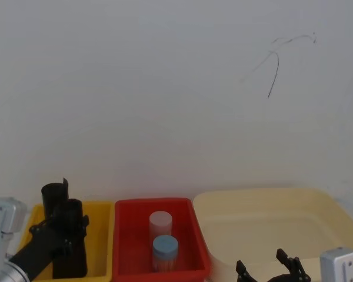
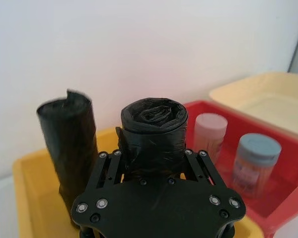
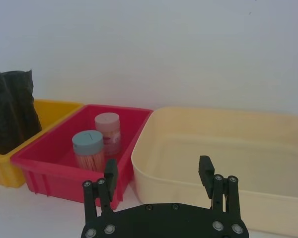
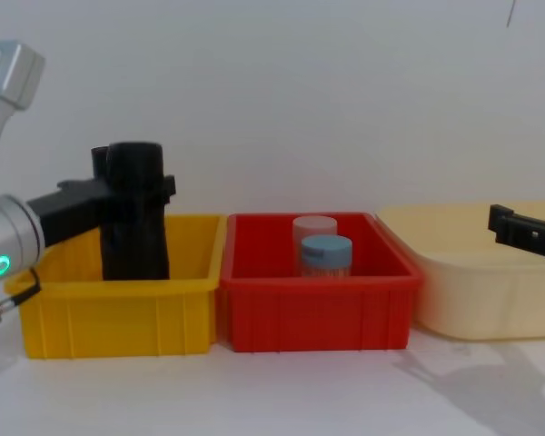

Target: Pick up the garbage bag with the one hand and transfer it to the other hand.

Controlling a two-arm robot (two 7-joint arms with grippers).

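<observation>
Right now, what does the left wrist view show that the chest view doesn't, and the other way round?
Left wrist: the garbage bag's crumpled top end, with the left hand clamped on its sides, and the slimmer roll's uneven rim. Chest: the green ring light on the left arm and the open right hand by the cream tub. Both: the garbage bag upright in the yellow bin, and two jars in the red bin.
</observation>
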